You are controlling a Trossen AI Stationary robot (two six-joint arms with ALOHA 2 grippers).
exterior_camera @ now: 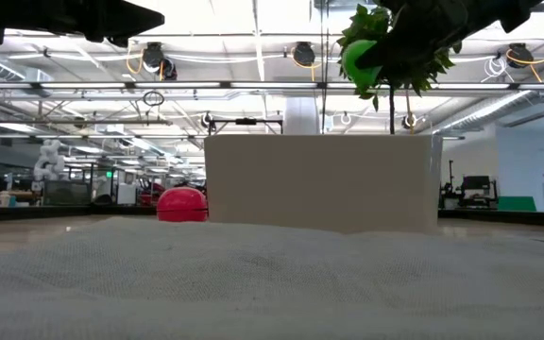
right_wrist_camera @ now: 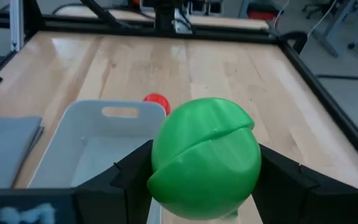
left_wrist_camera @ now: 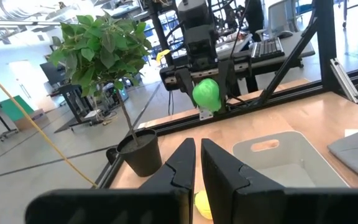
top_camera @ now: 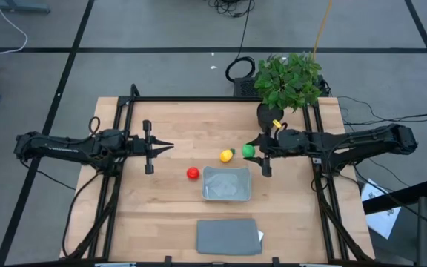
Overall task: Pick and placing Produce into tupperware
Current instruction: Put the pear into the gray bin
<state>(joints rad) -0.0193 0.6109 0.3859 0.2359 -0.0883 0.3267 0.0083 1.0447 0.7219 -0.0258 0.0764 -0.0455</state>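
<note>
A: Start with the table (top_camera: 161,208). What's the layout?

B: A folded grey cloth (top_camera: 228,236) lies at the near edge, the tub (top_camera: 227,184) sits just beyond it, and a potted plant (top_camera: 288,81) stands at the far right corner. A dark frame rail borders the table.

A: And the arms?

B: The left gripper (top_camera: 164,147) waits over bare wood on the left, fingers (left_wrist_camera: 182,163) pressed nearly together, holding nothing. The right gripper (top_camera: 252,152) is working: it pinches the green piece (top_camera: 248,150), lifted clear of the table, just beyond the tub's far right corner.

A: So which step?

B: I'd judge it's the carry. The tub looks empty. Next the green piece has to travel over the tub's far wall and be let go inside.

A: Anything in the way?

B: The yellow piece (top_camera: 227,156) lies just beside the gripper, so stay high. The red piece (top_camera: 192,173) sits left of the tub, apart from the path. The plant is behind the arm; the room toward the tub is open.
</note>
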